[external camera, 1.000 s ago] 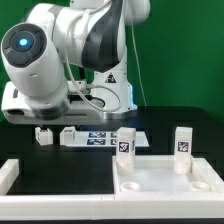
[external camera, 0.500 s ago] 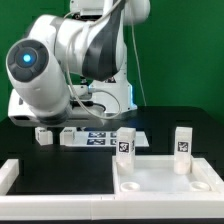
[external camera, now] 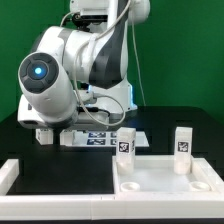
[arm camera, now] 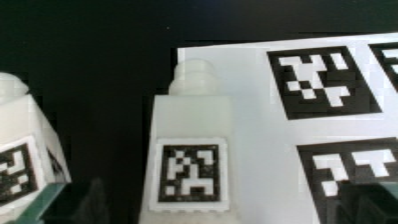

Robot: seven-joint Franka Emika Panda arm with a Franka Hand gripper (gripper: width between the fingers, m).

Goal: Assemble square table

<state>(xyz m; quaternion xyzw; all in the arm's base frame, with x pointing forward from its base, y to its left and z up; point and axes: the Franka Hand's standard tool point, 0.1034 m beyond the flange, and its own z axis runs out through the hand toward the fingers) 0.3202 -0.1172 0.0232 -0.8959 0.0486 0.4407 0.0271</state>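
Note:
The square table's white top (external camera: 150,186) lies at the front of the exterior view's right, with round corner sockets. Two tagged white legs (external camera: 125,143) (external camera: 182,140) stand upright on it. Two more legs (external camera: 69,134) (external camera: 44,135) lie on the black table under the arm. In the wrist view one lying leg (arm camera: 192,140) is straight below my gripper (arm camera: 210,208), tag facing up. The jaws are open, one on each side of this leg's end, and they do not touch it. The other lying leg (arm camera: 18,140) shows at the picture's edge. The arm hides the gripper in the exterior view.
The marker board (external camera: 103,138) (arm camera: 329,95) lies flat right beside the leg under my gripper. A long white L-shaped rail (external camera: 20,176) runs along the front at the exterior view's left. The robot's base (external camera: 100,100) stands behind the lying legs.
The arm has swung toward the exterior view's right and lowered over the lying legs. The jaws stay open, and no part has moved.

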